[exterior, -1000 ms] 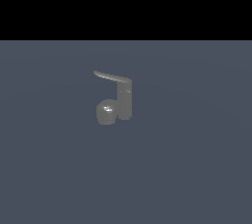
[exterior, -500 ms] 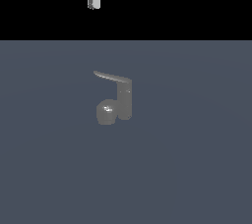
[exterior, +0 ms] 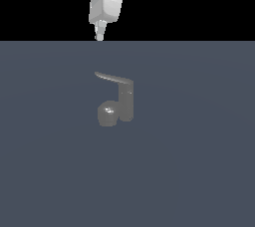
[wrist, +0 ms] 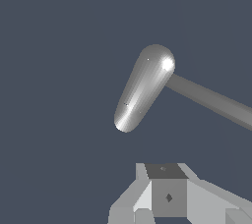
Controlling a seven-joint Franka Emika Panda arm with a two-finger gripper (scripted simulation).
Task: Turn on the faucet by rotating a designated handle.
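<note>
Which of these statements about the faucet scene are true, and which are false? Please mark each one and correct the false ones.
1. The gripper is touching the handle. False: in the exterior view it hangs above the handle with a clear gap.
2. The handle projects from the top of the faucet toward the exterior view's left. True.
3. The faucet lies tipped over on its side. False: its post stands upright on the grey floor.
4. A rounded lobe sits at the base of the post. True.
5. The gripper holds a small object. False: nothing is seen in it.
</note>
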